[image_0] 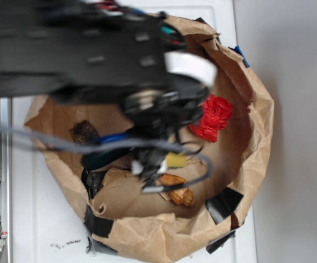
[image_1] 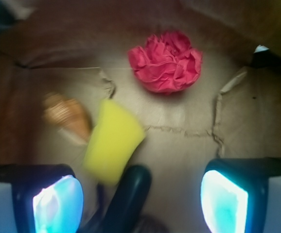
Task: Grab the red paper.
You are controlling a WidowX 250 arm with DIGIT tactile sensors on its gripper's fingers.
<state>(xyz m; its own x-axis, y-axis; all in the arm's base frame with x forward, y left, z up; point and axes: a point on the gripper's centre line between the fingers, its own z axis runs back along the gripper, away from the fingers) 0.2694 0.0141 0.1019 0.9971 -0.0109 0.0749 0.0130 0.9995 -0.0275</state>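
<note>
One red paper point(image_1: 166, 61), one sponge point(image_1: 112, 140), one seashell point(image_1: 67, 115) (gripper point(image_1: 140, 199) jaws wide, empty)

— What's in the paper bag point(image_0: 257, 126)?

— The paper wad point(image_1: 166, 60) lies on the bag's floor at the far side in the wrist view, well apart from the rest. The sponge point(image_1: 112, 141) sits nearer, to the left, with the seashell point(image_1: 67, 115) just beside it, further left.

— And the gripper point(image_1: 140, 199)?

— Above the bag floor, fingers point(image_1: 58, 204) spread either side of a dark handle-like object point(image_1: 128, 194) just below the sponge. The bag rests on the surface point(image_0: 32, 219).
</note>
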